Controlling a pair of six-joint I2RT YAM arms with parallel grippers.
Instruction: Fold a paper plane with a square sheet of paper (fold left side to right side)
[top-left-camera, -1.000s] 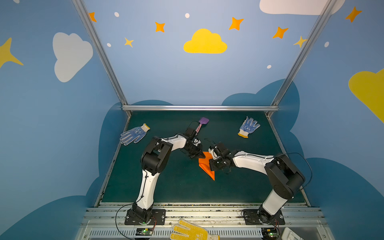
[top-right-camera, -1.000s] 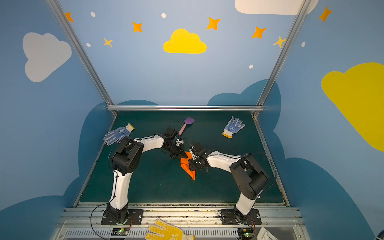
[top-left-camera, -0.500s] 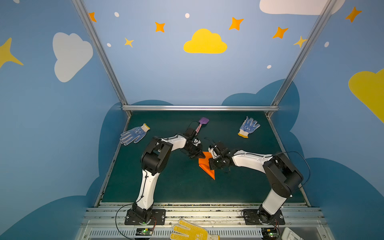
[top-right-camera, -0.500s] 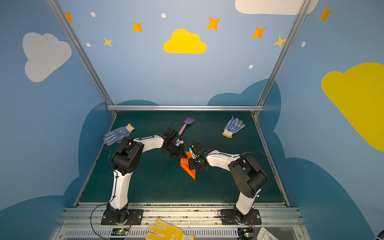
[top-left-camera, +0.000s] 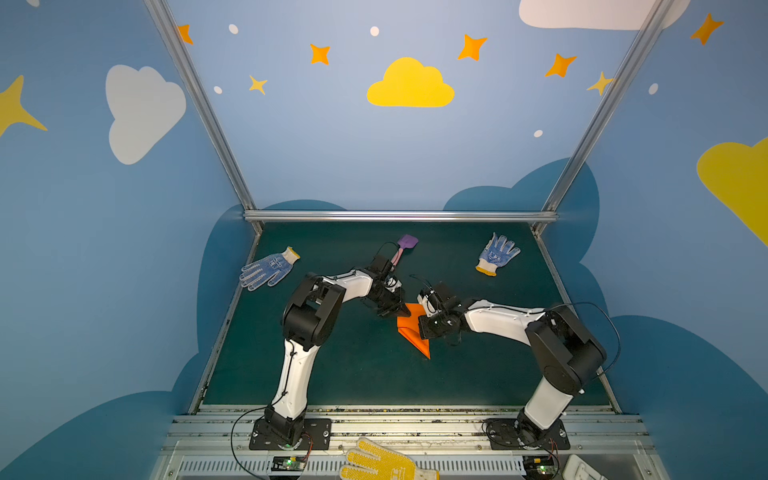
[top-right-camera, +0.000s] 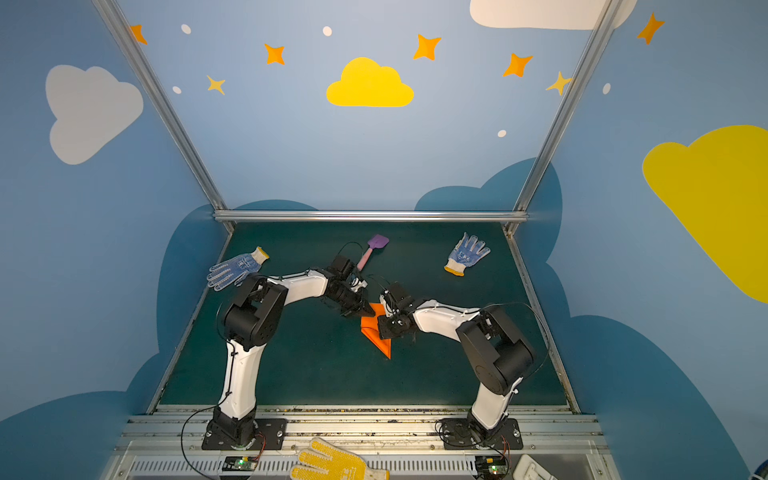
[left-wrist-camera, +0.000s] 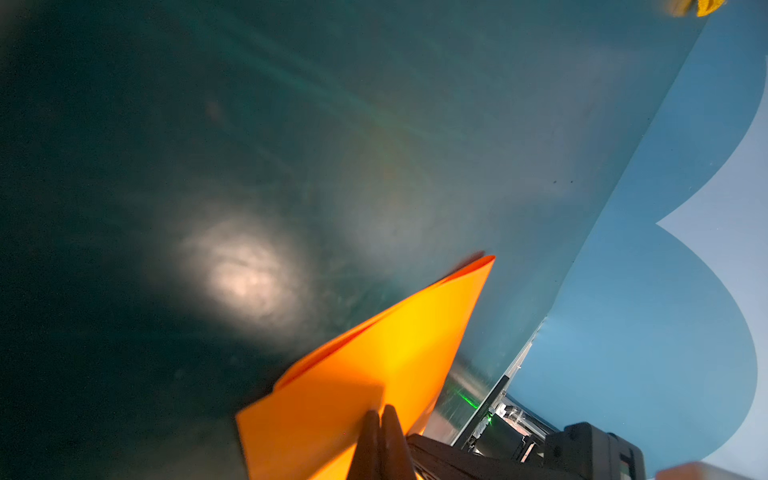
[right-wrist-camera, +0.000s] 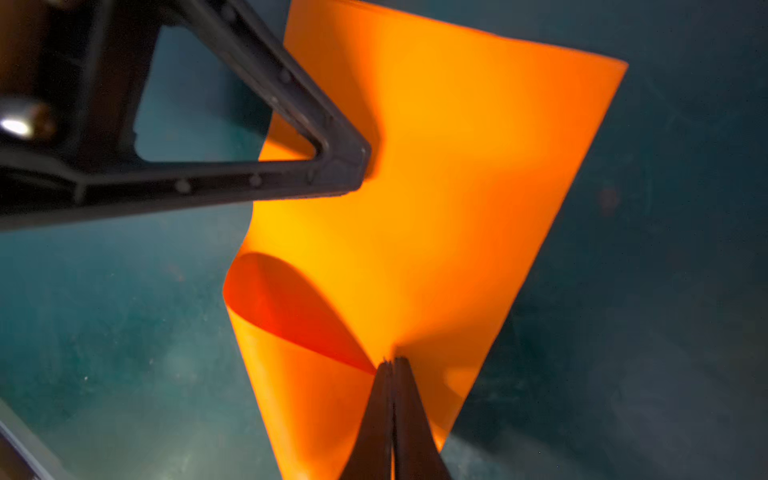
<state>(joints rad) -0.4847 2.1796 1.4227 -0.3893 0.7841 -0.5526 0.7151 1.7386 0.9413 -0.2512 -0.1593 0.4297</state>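
Two claws closed: right gripper (right-wrist-camera: 390, 363) pinches the folded square sheet of paper (right-wrist-camera: 436, 187); left gripper (left-wrist-camera: 380, 411) tip rests against it.

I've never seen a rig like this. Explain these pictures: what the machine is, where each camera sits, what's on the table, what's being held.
These are two small robot arms mounted at the front edge of a green table. Each ends in a two-fingered gripper. The two wide pictures look down from overhead and are nearly identical. The two close-ups come from cameras on the arms' wrists.

In the middle is a folded orange paper. The right gripper is shut, pinching it. The left gripper is also shut with its tips on the paper, though whether it pinches is unclear.

Untouched are a blue-dotted glove at the left, a second glove far right, a purple spatula, and a yellow glove on the front rail.
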